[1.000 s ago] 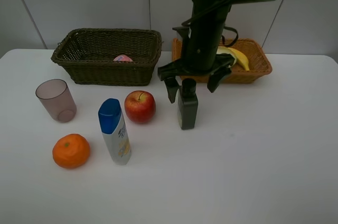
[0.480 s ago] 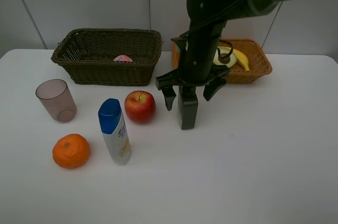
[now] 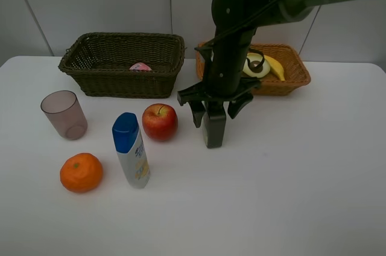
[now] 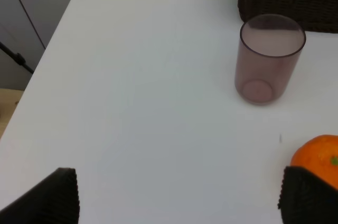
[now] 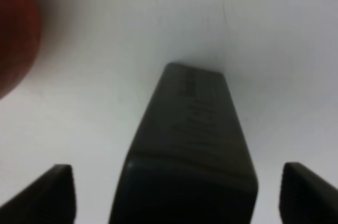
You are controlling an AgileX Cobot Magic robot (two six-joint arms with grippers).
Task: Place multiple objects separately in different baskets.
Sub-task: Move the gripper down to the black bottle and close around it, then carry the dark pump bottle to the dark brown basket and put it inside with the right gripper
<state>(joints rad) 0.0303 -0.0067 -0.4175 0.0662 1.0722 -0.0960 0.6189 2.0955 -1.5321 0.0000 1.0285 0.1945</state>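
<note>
High view, grip: my right gripper (image 3: 214,113) straddles the top of the dark bottle (image 3: 214,132), fingers apart, not yet clamped.
High view, place: the dark bottle stands upright on the table (image 3: 301,177), just beside the apple (image 3: 160,121).
Left wrist, grip: my left gripper (image 4: 179,197) is spread wide and empty, near the cup (image 4: 270,57) and the orange (image 4: 319,158).
Right wrist, look: dark, flat-sided and glossy, with faint lettering; there is a gap to each finger.
Right wrist, risk: it looks tall, narrow and slick. An off-centre squeeze could tip it onto the apple, and a grip this high might slip.
</note>
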